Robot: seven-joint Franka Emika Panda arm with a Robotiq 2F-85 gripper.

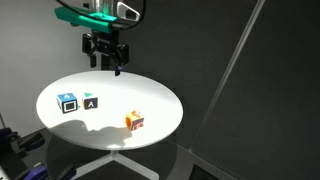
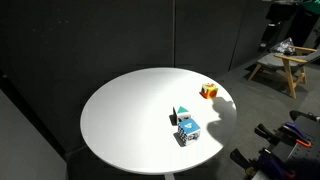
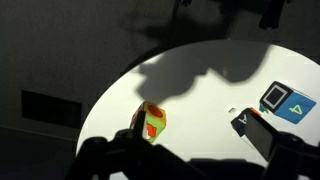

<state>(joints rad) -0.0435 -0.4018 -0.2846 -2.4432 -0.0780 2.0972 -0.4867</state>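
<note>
Gripper (image 1: 106,61), jaws released and empty, at upper centre above the round white table (image 1: 155,95); orange cube (image 1: 135,121) at lower right, blue cube (image 1: 69,103) and black cube (image 1: 92,102) at left.

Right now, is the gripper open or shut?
Open: in an exterior view the gripper hangs above the table with its jaws apart, holding nothing.

White table (image 1: 150,100); orange-and-red cube (image 1: 135,121); blue cube (image 1: 69,102), white-framed; black cube (image 1: 92,102) bearing a white mark; black claw (image 1: 106,66).
</note>
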